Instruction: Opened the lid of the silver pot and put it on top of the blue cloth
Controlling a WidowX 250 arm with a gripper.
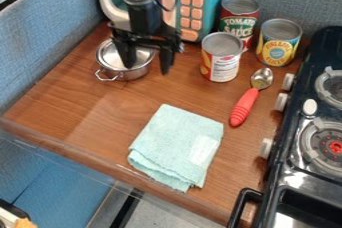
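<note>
The black gripper hangs at the upper left of the counter, its two fingers spread apart with nothing seen between them. One finger is in front of the silver pot, and the other hangs to the pot's right. The lid lies on the pot, partly hidden behind the gripper. Whether the gripper touches the lid, I cannot tell. A folded light blue cloth lies flat near the counter's front edge, with nothing on top of it.
Behind the gripper stands a teal toy microwave. Three cans, including a white-labelled one, stand at the upper right of the counter. A red-handled spoon lies between them and the black stove. Wooden counter edge along the front.
</note>
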